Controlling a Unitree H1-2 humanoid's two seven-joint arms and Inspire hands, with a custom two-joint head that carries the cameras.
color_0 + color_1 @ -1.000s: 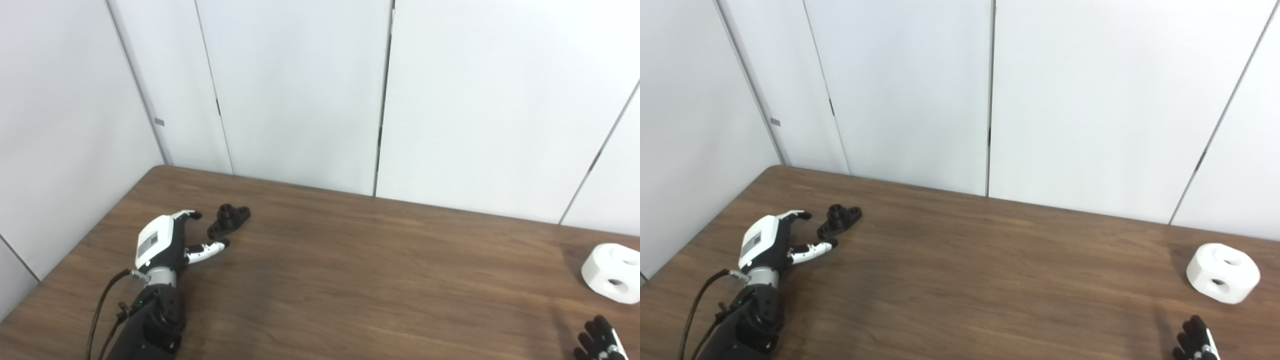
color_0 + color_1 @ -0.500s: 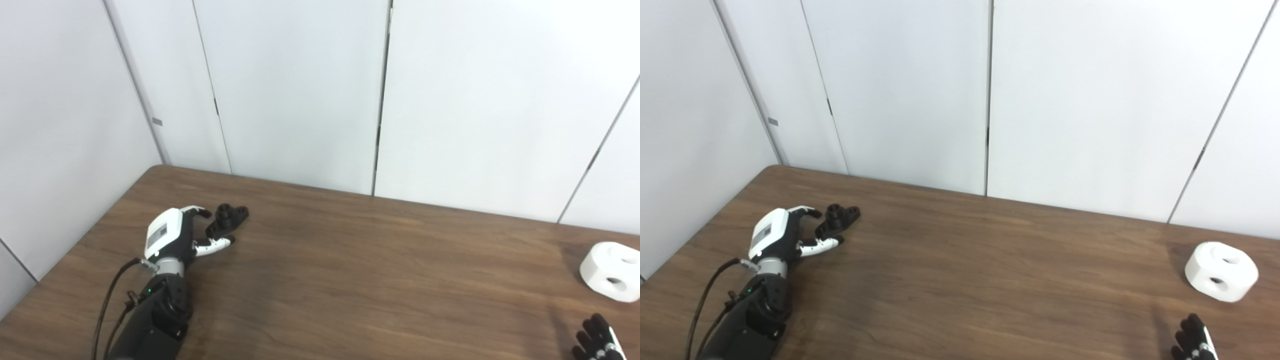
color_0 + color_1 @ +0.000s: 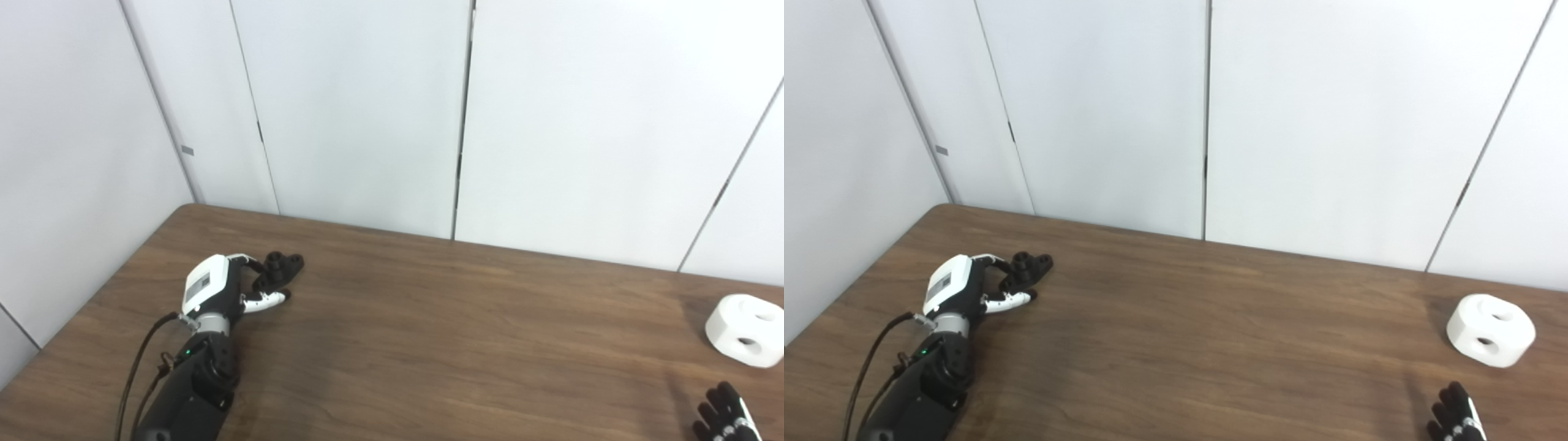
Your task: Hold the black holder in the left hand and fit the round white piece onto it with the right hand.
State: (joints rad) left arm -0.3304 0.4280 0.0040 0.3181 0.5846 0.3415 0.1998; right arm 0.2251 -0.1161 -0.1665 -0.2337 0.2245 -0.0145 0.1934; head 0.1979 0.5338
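Left hand point(image 3: 968, 288) at nine o'clock on the wooden table point(image 3: 1176, 343), fingers apart around the near end of the black holder point(image 3: 1028, 271); grasp not confirmed. Round white piece point(image 3: 1490, 330) at three o'clock. Right hand point(image 3: 1454, 421) at five o'clock, fingertips only, spread.

This looks like a bare robot test room or lab. Plain white wall panels point(image 3: 361, 110) with narrow dark seams enclose a corner, and a dark wood-grain tabletop point(image 3: 441, 343) stands pushed against them. A black cable point(image 3: 131, 361) runs along the robot's forearm.
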